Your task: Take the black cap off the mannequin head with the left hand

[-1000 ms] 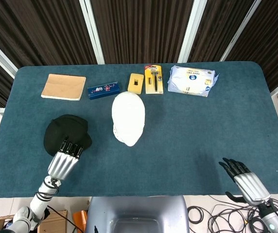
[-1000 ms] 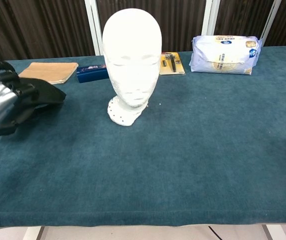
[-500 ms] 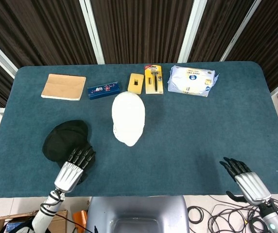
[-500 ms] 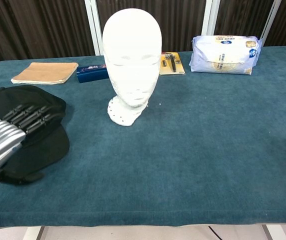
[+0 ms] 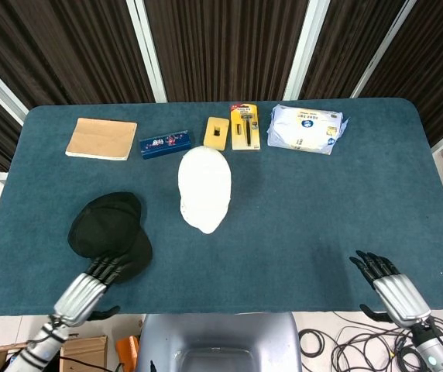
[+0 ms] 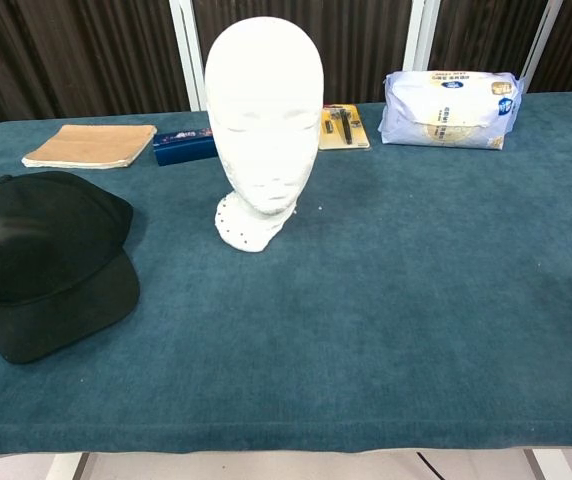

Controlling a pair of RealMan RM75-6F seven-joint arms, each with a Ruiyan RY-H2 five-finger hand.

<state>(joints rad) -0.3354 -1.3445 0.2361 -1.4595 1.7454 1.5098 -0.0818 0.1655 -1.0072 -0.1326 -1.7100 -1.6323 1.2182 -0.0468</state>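
Note:
The black cap (image 5: 107,233) (image 6: 44,255) lies flat on the blue table, left of the bare white mannequin head (image 5: 204,187) (image 6: 263,125). My left hand (image 5: 84,291) hovers at the table's front edge just below the cap's brim, fingers stretched out and holding nothing. At the front right corner my right hand (image 5: 388,285) rests open with fingers spread. Only a tip of my left hand shows in the chest view.
Along the far edge lie a tan notebook (image 5: 101,139), a blue box (image 5: 163,144), a yellow item (image 5: 217,132), a carded razor (image 5: 245,126) and a white wipes pack (image 5: 307,129). The table edge (image 5: 229,310) runs close to both hands.
My left hand has let go of the cap and drawn back toward the front edge, almost leaving the chest view. The cap now lies still on the table. The right hand has not moved.

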